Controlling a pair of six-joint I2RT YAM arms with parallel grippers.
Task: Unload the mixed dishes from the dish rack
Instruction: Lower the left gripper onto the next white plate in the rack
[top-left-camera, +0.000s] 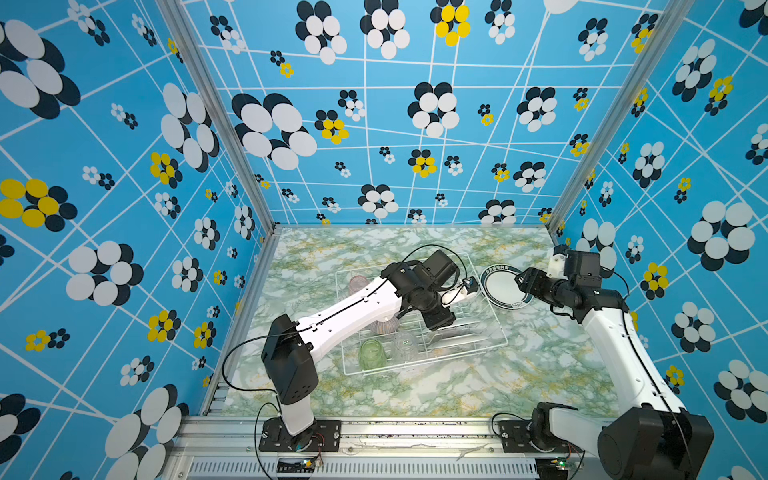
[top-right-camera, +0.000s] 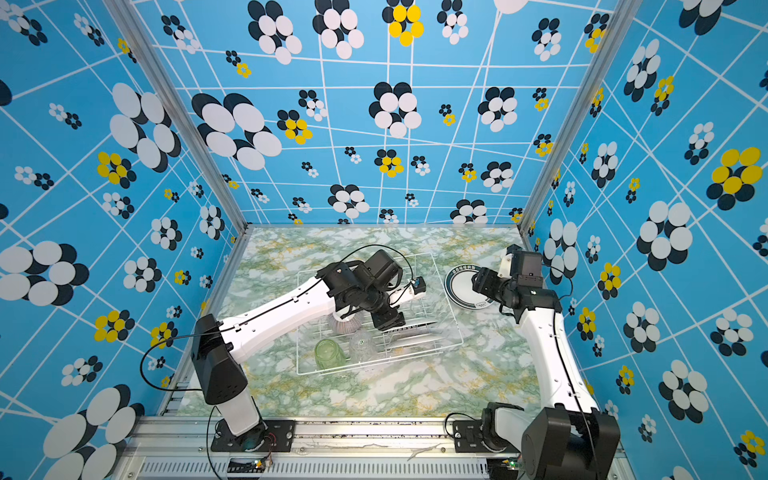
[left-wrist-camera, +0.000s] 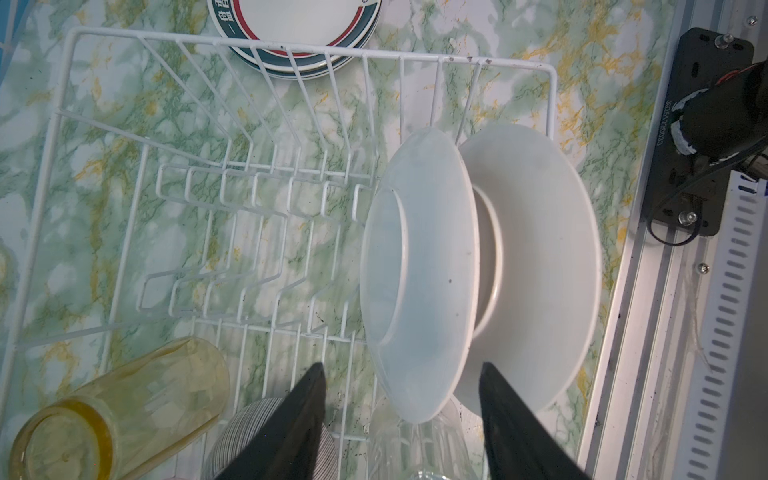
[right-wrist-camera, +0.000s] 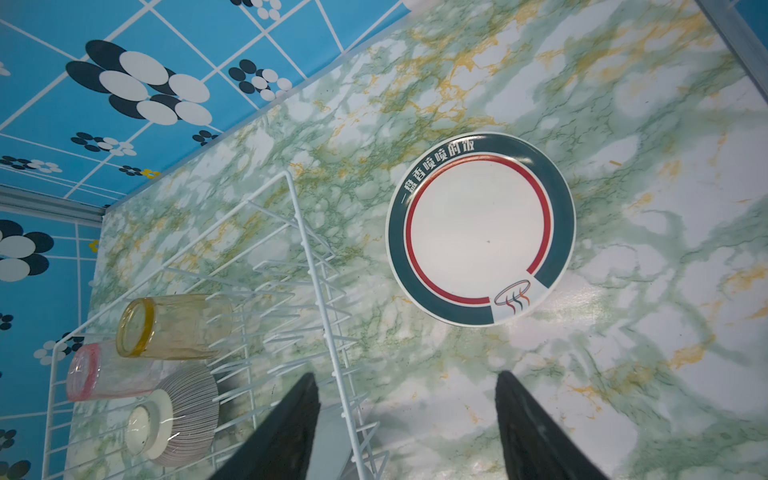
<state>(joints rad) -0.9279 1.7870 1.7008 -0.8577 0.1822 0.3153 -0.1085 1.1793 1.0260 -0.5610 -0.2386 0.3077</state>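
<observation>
Because the plates stand on edge in the dish rack's (top-left-camera: 436, 357) dividers, low in the middle of both top views, my left gripper (left-wrist-camera: 401, 368) hangs over them. Its jaws are apart and still short of the rim of the nearer plate (left-wrist-camera: 419, 270), not pinching yet, which I judge suits a straight lift. My right gripper (right-wrist-camera: 405, 374) is spread and empty beside the unloaded plate (top-left-camera: 500, 286), just right of the rack, probably for a handover. The yellow tumbler (left-wrist-camera: 124, 399) and the striped bowl (right-wrist-camera: 187, 415) are in the rack.

White characters ring the plate's (right-wrist-camera: 480, 228) dark green rim, just ahead of the right gripper's (right-wrist-camera: 406, 373) fingers (right-wrist-camera: 291, 428): 一盘香喷喷的饭. Out beyond the left gripper's (left-wrist-camera: 402, 363) fingers (left-wrist-camera: 291, 424), a black bracket (left-wrist-camera: 702, 66) carries a printed code, too blurred to read.
</observation>
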